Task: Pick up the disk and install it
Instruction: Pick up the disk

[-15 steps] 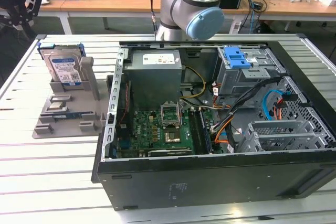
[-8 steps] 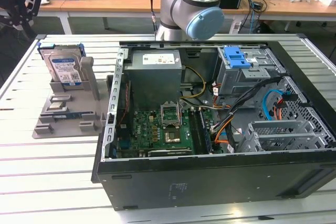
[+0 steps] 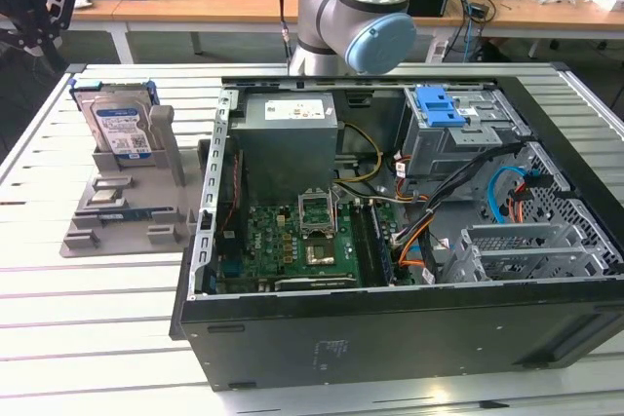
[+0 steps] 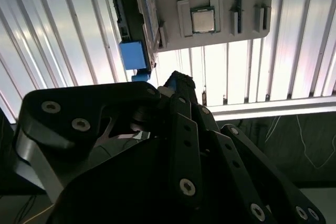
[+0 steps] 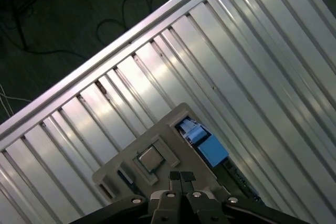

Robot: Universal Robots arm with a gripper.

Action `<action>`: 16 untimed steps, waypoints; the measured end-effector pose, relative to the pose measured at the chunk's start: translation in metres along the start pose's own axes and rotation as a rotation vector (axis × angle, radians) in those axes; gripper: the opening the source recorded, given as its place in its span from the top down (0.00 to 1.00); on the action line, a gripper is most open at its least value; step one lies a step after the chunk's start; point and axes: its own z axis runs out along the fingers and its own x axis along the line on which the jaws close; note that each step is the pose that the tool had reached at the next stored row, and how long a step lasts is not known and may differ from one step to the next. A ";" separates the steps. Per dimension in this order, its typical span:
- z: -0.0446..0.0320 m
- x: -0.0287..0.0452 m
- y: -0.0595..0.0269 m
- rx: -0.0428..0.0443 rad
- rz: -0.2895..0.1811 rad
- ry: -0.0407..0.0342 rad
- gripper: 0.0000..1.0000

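— While the arm [image 3: 356, 7] hung over the bench, where was the disk [image 3: 119, 124]?

— It stood on edge in a slot of the grey holder [image 3: 127, 226], at the exterior view's left, with its label facing the camera and blue rails at its sides. The holder lay on the slatted metal table [image 3: 88, 328], just beside the open computer case [image 3: 390, 338].

— And the gripper [image 5: 182, 177]?

— It was above the holder, apart from the disk and touching nothing. In the first wrist view its two fingertips [image 5: 176, 176] met, drawn narrow, with nothing between them.

— What did the wrist cameras look down on?

— Both wrist views showed the holder's flat part with a square processor chip [image 4: 202, 19] seated in it, and the disk's blue rail close by.

— Anything inside the case?

— A grey power supply box [image 3: 288, 129] sat beyond the green motherboard [image 3: 292, 241]. A blue latch [image 3: 439, 104] lay on the drive cage [image 3: 458, 143], toward the exterior view's right. The disk was well apart from that cage.
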 end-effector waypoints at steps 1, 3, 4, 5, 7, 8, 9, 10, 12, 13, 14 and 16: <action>0.0000 0.0000 0.0000 -0.0001 -0.006 0.0001 0.89; 0.0000 0.0000 0.0000 -0.0006 -0.024 0.0004 0.89; 0.0000 0.0000 0.0000 -0.0007 -0.029 0.0005 0.89; 0.0000 0.0000 0.0000 -0.0010 -0.040 0.0006 0.89; 0.0000 0.0000 0.0000 -0.0013 -0.052 0.0008 0.89; 0.0000 0.0000 0.0000 -0.0014 -0.058 0.0009 0.89; 0.0000 0.0000 0.0000 -0.0016 -0.064 0.0010 0.89; 0.0000 0.0000 0.0000 -0.0018 -0.072 0.0012 0.89; 0.0000 0.0000 0.0000 -0.0024 -0.096 0.0016 0.89; 0.0000 0.0000 0.0000 -0.0028 -0.112 0.0018 0.89; 0.0000 0.0000 0.0000 -0.0030 -0.122 0.0019 0.89; 0.0000 -0.0001 0.0000 -0.0039 -0.167 0.0032 0.89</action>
